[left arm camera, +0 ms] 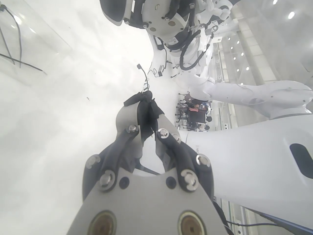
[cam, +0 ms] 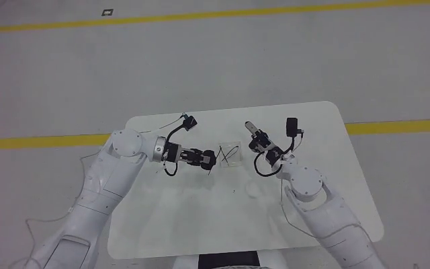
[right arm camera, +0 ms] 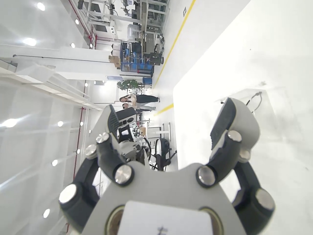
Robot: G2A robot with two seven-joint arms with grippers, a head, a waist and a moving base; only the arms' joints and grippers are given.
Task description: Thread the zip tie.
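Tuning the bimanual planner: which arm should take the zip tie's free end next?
Right, probably. The left gripper is shut on the zip tie, one end sticking out ahead of it. The right gripper is open and empty near the clear tray, free to grasp that end.

Clear tray (cam: pixel 236 145) stands btwn L claw (left arm camera: pixel 145 101) & R claw (right arm camera: pixel 170 106).

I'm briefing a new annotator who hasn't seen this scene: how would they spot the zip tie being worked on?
At the middle of the white table sits a clear tray with loose black zip ties crossed in it. Beside the tray, the left gripper is shut on one black zip tie. It alone is pinched between fingers, its head sticking out free, not lying in the tray.
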